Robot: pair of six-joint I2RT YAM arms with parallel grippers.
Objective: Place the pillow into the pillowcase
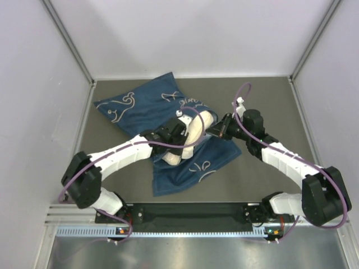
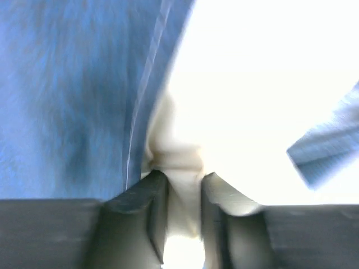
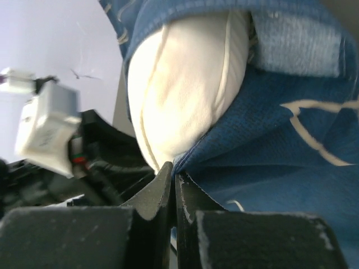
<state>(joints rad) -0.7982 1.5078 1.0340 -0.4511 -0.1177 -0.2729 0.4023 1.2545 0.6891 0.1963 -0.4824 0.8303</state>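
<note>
dark grey-brown matte surface (image 1: 269, 101), boxed in by plain white walls (image 1: 190, 33) on three sides. grey metal posts (image 1: 70, 39) run up the back corners. near edge: black plate (image 1: 190, 213), then a slotted light rail (image 1: 190, 231), then brushed metal sheet (image 1: 190, 253).

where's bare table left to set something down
Bare table lies at the far right, between the pillowcase and the right wall, and in front between pillowcase and base rail. The middle is crowded: left gripper and right gripper meet at the pillow.
</note>
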